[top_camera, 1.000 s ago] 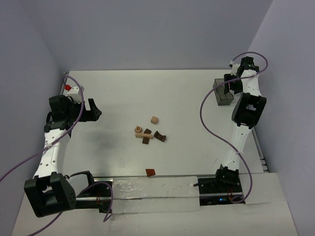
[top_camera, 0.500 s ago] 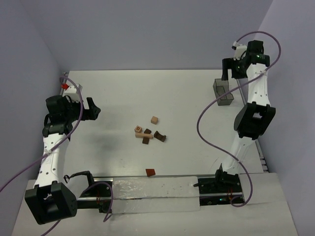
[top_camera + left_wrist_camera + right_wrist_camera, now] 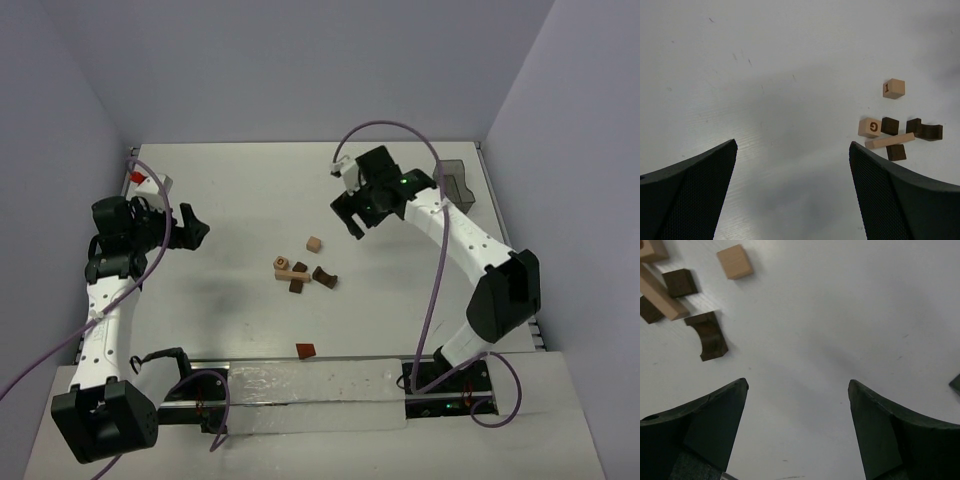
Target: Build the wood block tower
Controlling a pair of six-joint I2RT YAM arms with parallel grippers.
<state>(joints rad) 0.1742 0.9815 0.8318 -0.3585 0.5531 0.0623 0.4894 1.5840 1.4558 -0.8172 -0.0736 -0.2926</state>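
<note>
Bench: we see a white bench [image 3: 400, 300] closed in by lilac walls on the left, far and right sides.
Tower: the wood blocks [image 3: 293, 276] lie loose and unstacked, flat on the bench near its middle.
Pieces: a tan cube marked 1 [image 3: 894, 88] sits alone on the far side of the group. A tan cube marked G [image 3: 869, 127] touches a long tan stick [image 3: 889, 141]. The small dark brown blocks [image 3: 890, 126] crowd that stick, and a dark arch block [image 3: 708, 335] lies just beside it.
Stray piece: a reddish-brown block [image 3: 306, 349] lies by the near edge, well apart from the group.
Right hand: we find the right hand [image 3: 797, 385] spread wide and holding nothing, above the bench between the group and the far edge.
Left hand: the left hand [image 3: 792, 150] is also spread and bare, towards the left edge, well apart from the blocks.
Bin: a grey translucent bin [image 3: 455, 185] stands in the far right corner.
</note>
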